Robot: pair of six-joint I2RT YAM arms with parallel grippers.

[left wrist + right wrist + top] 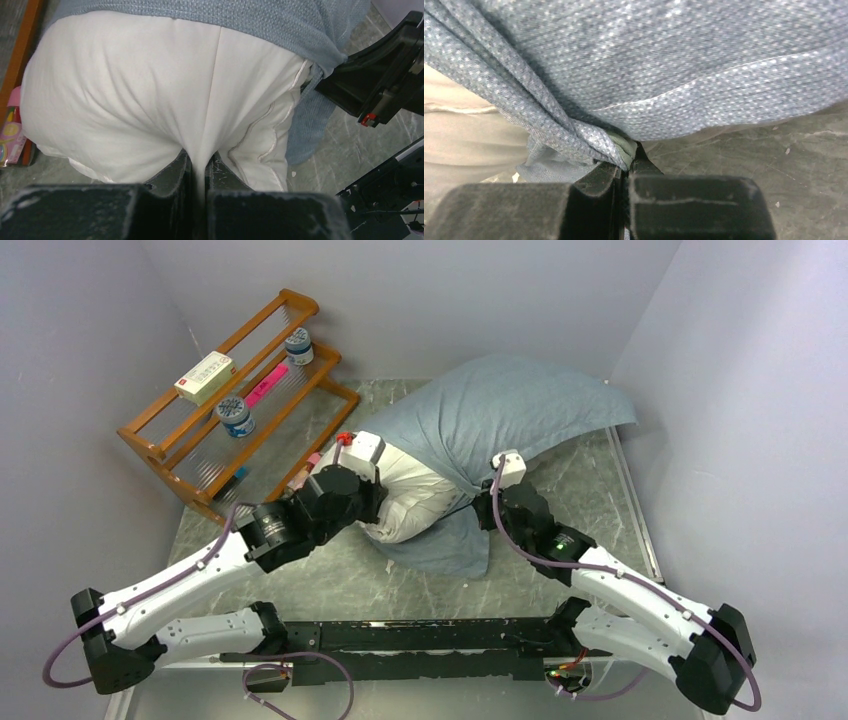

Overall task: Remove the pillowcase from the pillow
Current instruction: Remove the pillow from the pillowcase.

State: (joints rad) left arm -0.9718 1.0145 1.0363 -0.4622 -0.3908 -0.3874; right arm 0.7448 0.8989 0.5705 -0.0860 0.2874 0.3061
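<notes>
Pillow [125,100] fabric sits pinched between the left fingers [172,175], while the right fingers [599,176] clamp a bunched fold of the half-peeled blue-grey pillowcase [674,60].

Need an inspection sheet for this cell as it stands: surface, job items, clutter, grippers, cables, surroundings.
Surface: grey marbled table, a few small white specks near the pillow.
Job's things: white pillow partly out of the blue-grey pillowcase, which covers its far end.
Clutter: wooden rack at far left, holding a box, two round tubs and a pink item.
Grippers: left gripper shut on a pinch of pillow; right gripper shut on the bunched pillowcase edge.
Cables: purple cables along both arms, loops at the near edge.
Surroundings: plain grey walls.
</notes>
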